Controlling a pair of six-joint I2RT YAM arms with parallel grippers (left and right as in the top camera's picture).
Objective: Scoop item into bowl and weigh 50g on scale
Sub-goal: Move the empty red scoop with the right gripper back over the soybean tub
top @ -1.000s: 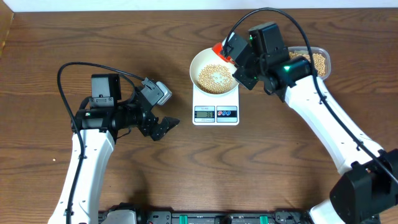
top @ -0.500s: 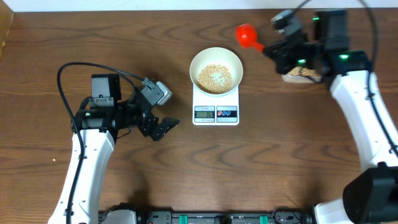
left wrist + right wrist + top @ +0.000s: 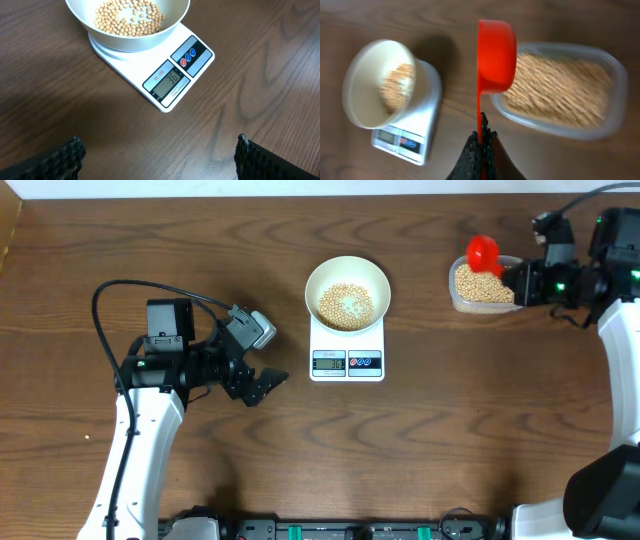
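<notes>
**Scoop at the tub, bowl on the scale**

Overhead: the bowl (image 3: 314,280) of beans (image 3: 346,304) sits on the scale (image 3: 347,363). The right gripper (image 3: 515,280), clamped on a red scoop (image 3: 483,252), is at the clear tub (image 3: 453,290). The left gripper (image 3: 262,383) gapes wide and empty. The left wrist view clearly shows the display, which reads "36"; the red lettering beside it is too small to read. The right wrist view, blurred, shows the fingers pinching the scoop's handle.

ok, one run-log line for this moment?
left gripper open, left of scale | right gripper shut on red scoop over bean tub | white bowl with beans on scale | display reads 36
</notes>
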